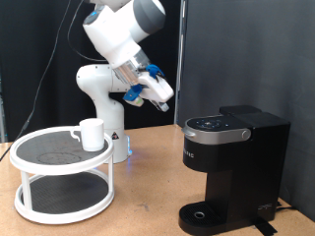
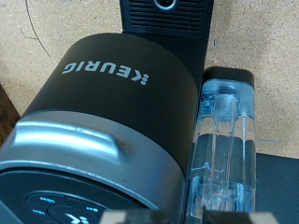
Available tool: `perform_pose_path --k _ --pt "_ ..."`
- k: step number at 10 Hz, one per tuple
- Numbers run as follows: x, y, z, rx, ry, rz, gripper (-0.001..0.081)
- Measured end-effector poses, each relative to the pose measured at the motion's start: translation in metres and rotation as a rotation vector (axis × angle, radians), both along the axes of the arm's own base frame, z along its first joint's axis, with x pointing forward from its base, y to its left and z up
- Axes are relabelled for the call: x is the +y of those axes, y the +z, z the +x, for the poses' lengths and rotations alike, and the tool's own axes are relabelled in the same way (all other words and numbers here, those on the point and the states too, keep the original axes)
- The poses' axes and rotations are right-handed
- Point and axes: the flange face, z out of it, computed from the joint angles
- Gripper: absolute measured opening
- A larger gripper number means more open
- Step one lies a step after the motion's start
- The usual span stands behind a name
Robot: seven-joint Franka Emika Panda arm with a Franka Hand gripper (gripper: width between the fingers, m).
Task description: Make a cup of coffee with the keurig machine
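1. The claw [image 1: 160, 96] hangs in the air above the keurig machine [image 1: 231, 167]; whether its fingers are apart cannot be told.
2. The keurig machine stands near the tabletop's [image 1: 138, 211] right edge, lid down.
3. The cup [image 1: 92, 134] sits on a white two-tier stand [image 1: 63, 177] at the left edge.

The gripper [image 1: 162, 95] hangs in the air above the table's middle, between the cup [image 1: 92, 133] and the keurig machine [image 1: 232, 167].

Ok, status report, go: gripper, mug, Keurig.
Gripper in the air above and to the exterior view's left of the keurig machine, holding nothing visible. Lid down. Cup on the round white stand, untouched. Nothing between.
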Motion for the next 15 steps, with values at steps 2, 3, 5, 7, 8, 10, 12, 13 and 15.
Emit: perform_pose_path --k 2,3,5,7,8,10,12,13,15 --pt "0.003 -0.003 -0.006 0.069 0.045 0.018 0.0" --pt "0.002 -0.003 -0.017 0.169 0.083 0.054 0.0" --pt "-0.016 0.0 -0.041 0.303 0.126 0.083 0.0" --pt "-0.038 0.004 -0.058 0.316 0.13 0.037 0.0" --pt "-0.049 0.007 -0.066 0.285 0.12 0.038 0.0" --pt "-0.066 0.013 -0.082 0.25 0.14 0.055 0.0" --pt "-0.065 0.012 -0.081 0.247 0.133 0.054 0.0" --pt "-0.067 0.013 -0.082 0.228 0.111 0.046 0.0" --pt "-0.075 0.02 -0.096 0.167 0.068 0.053 0.0"
